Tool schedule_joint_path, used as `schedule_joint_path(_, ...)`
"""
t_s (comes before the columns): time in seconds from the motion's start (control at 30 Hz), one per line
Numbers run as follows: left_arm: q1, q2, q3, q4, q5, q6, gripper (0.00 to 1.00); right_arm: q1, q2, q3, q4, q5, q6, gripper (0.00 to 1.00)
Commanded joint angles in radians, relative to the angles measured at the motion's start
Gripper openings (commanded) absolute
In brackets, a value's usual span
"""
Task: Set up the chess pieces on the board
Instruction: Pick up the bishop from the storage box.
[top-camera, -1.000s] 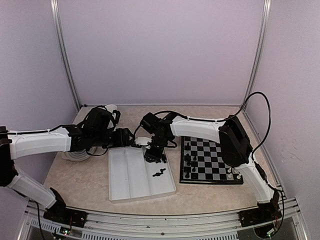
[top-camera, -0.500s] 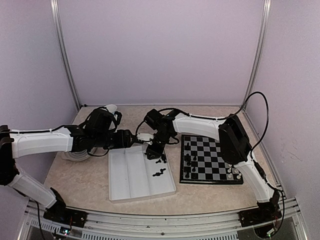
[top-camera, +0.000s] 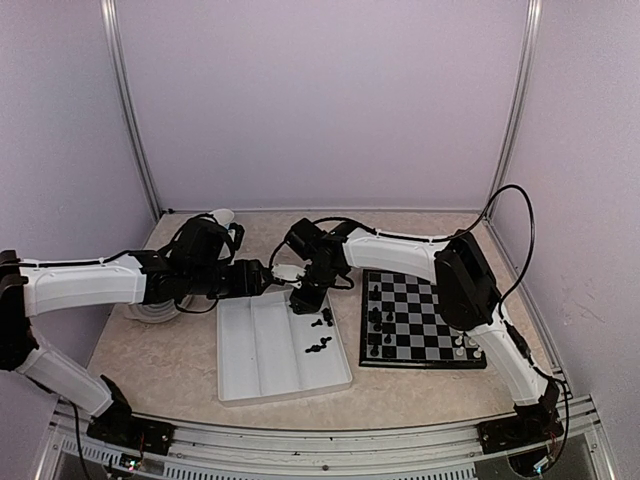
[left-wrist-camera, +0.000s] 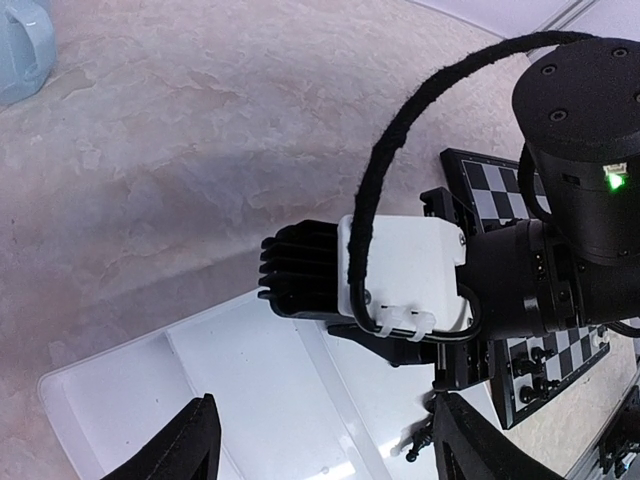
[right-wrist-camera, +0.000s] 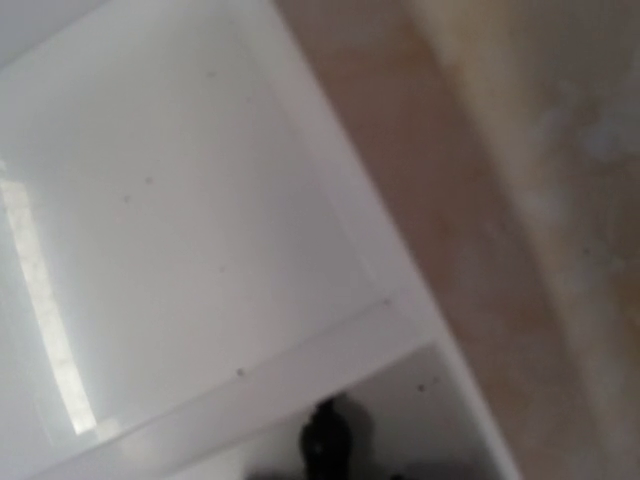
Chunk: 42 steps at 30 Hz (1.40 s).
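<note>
The board (top-camera: 430, 322) lies right of the white tray (top-camera: 255, 350), with several black chess pieces (top-camera: 375, 322) standing along its left squares. More black pieces (top-camera: 318, 347) lie loose in the tray's right compartment. My right gripper (top-camera: 303, 299) points down over the back of that compartment. Its own view is blurred and shows a dark piece (right-wrist-camera: 325, 436) on the tray (right-wrist-camera: 180, 200), but none of its fingers. My left gripper (top-camera: 268, 282) hovers open over the tray's back edge, just left of the right one. The tray (left-wrist-camera: 250, 400) and a few black pieces show between its fingers (left-wrist-camera: 195, 445).
A few white pieces (top-camera: 466, 345) stand at the board's near right corner. A pale mug (top-camera: 222, 216) sits at the back left, and a white round object (top-camera: 150, 310) lies under the left arm. The right wrist housing (left-wrist-camera: 400, 265) fills the space just ahead of the left gripper.
The right gripper has shifted a little towards the tray's back edge. The left arm has hardly moved.
</note>
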Motion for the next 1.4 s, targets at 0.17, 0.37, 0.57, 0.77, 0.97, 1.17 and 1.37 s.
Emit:
schedule_joint_path(0.17,-0.007,0.013,0.017,0.012,0.009,-0.007,0.73,-0.002,-0.015,-0.083,-0.028,0.029,0.015,0.24)
schedule_joint_path(0.37,-0.007,0.012,0.015,0.012,0.007,-0.005,0.73,-0.002,-0.029,-0.106,-0.024,0.021,0.014,0.18)
schedule_joint_path(0.57,-0.006,0.016,0.015,0.02,0.01,-0.012,0.73,-0.006,-0.08,-0.133,-0.022,-0.035,-0.003,0.03)
schedule_joint_path(0.77,0.025,0.016,-0.007,0.094,0.083,-0.072,0.72,-0.009,-0.263,-0.231,0.064,-0.134,-0.039,0.02)
schedule_joint_path(0.97,0.033,0.025,-0.043,0.274,0.197,-0.189,0.7,-0.009,-0.377,-0.301,0.096,-0.203,-0.056,0.02)
schedule_joint_path(1.17,0.032,0.086,-0.088,0.472,0.319,-0.313,0.63,-0.008,-0.395,-0.309,0.092,-0.219,-0.053,0.01)
schedule_joint_path(1.37,0.027,0.041,-0.165,0.622,0.328,-0.339,0.6,-0.021,-0.401,-0.316,0.093,-0.196,-0.054,0.01)
